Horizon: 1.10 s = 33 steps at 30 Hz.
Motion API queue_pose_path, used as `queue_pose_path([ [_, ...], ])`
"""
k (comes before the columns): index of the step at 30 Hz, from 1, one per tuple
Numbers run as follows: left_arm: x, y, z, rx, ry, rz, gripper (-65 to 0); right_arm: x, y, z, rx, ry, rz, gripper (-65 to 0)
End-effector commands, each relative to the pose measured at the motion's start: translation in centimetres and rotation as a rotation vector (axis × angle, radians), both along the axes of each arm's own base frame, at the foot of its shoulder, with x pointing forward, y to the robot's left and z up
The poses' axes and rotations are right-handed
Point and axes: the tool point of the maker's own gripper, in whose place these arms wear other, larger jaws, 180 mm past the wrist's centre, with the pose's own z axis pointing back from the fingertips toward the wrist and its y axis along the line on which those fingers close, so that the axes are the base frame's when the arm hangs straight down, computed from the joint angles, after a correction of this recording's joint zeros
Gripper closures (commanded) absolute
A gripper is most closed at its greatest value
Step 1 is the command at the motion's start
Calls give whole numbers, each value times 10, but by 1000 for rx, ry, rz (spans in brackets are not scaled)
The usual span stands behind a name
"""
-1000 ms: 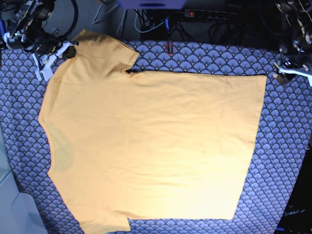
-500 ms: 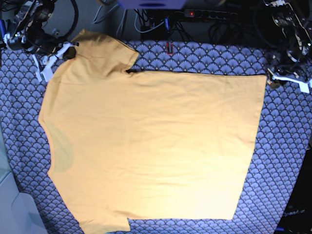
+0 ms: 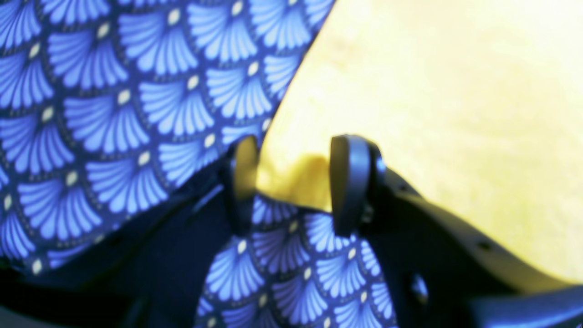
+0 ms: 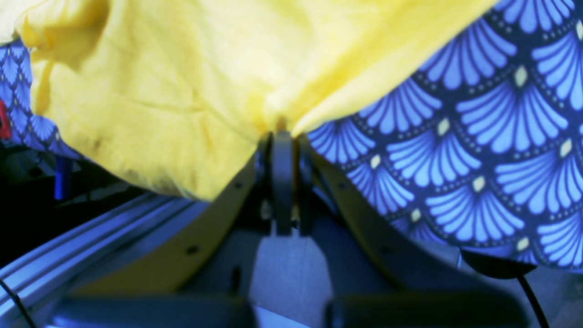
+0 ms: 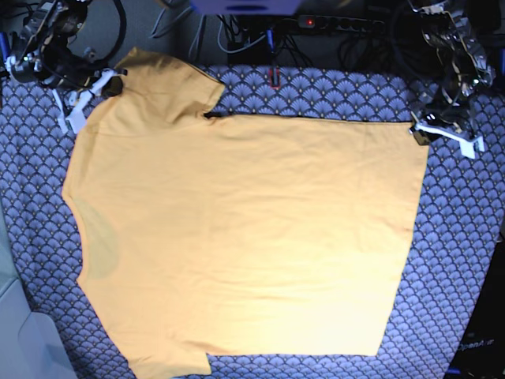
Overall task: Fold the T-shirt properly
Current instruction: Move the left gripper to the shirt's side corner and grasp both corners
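The yellow-orange T-shirt [image 5: 245,229] lies spread flat, neck toward the left edge of the base view and hem toward the right. My right gripper [image 5: 110,81] sits at the far left sleeve; the right wrist view shows this gripper [image 4: 282,136] shut on a pinch of the shirt's fabric [image 4: 182,91]. My left gripper [image 5: 418,130] is at the hem's far corner. In the left wrist view its jaws [image 3: 296,182] stand apart, and the flat corner of the shirt [image 3: 432,91] lies between them, touching one finger [image 3: 243,173].
A blue fan-patterned cloth [image 5: 473,237] covers the table under the shirt. A power strip and tangled cables [image 5: 331,22] run along the far edge. A small red item [image 5: 274,76] lies near the far sleeve. A grey surface [image 5: 16,332] borders the near left.
My left arm has moved in from the right to the hem's far corner, and the shirt lies as before. The right gripper has stayed on the sleeve.
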Motion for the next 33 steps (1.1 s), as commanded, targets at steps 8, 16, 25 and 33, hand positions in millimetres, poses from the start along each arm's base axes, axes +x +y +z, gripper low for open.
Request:
queue_pose_path([
  [8,2,8,9,28,-31,4,-250,-1,-2,1,-17,6,17,0],
  [16,-10,0,-19,-32,31,30,-250,-1,-3,1,-18,7,18,0],
  [25,-17,-1,-29,-53,56,38,-172,-2,-3,0,-17,9,18,0],
  [33,-18,0,-29,-54,66,35,0,-1,-3,1,-18,7,18,0],
])
